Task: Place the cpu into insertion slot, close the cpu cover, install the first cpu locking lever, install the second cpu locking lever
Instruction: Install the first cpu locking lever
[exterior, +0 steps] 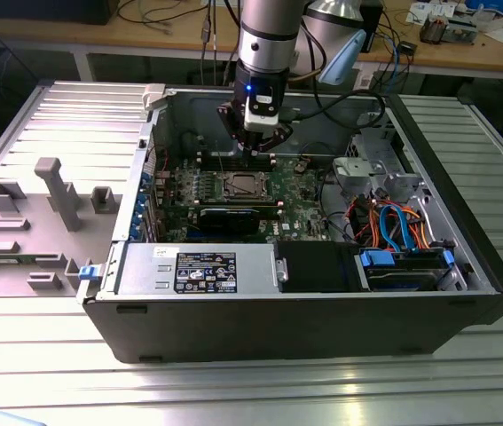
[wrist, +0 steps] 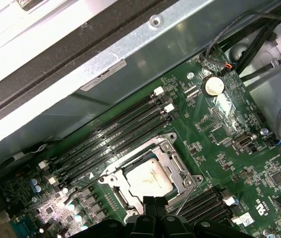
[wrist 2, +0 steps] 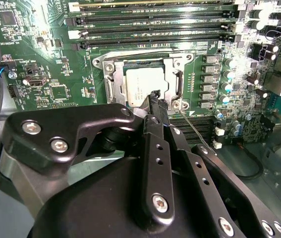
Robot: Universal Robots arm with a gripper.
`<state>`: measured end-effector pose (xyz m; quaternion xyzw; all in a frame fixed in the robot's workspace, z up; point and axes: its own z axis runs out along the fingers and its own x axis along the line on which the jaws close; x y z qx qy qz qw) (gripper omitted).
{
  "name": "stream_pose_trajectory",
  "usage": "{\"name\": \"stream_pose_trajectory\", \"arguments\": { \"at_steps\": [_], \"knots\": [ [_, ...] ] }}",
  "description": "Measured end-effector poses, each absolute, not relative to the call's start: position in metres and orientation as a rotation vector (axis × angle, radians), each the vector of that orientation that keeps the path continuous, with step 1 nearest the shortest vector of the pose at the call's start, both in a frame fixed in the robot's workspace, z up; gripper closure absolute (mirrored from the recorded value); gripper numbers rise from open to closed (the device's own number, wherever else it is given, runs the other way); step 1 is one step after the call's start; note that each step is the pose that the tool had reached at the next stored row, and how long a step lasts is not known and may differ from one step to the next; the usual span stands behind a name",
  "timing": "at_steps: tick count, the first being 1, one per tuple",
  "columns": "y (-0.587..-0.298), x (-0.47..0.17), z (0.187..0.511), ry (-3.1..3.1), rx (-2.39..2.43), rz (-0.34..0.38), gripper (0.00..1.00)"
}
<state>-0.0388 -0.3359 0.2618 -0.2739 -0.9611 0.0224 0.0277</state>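
Cpu [wrist 2: 139,84] sits flat in the insertion slot [wrist 2: 102,61]; the cpu cover [wrist 2: 180,79] looks lowered around it; one thin locking lever [wrist 2: 194,128] juts free, so I judge the latching unfinished; the gripper [wrist 2: 155,96] hovers at the slot's edge, fingers pressed together.

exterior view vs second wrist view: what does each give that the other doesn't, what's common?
Exterior view: the whole computer case, its power supply, blue cables, the grey fixture plate on the exterior view's left, the arm above the board.
Second wrist view, close detail: the cpu cover framing the chip, a thin wire lever running beside the fingers.
Both: the cpu in the insertion slot, memory slots, the gripper shut, tips at the socket's edge.
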Motion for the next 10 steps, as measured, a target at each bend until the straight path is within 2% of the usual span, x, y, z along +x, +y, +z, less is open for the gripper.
{"name": "stream_pose_trajectory", "arguments": {
  "at_steps": [10],
  "knots": [
    [-0.3359, -0.0388, 0.2618, -2.971, -0.832, 0.069, 0.89]
  ]
}}
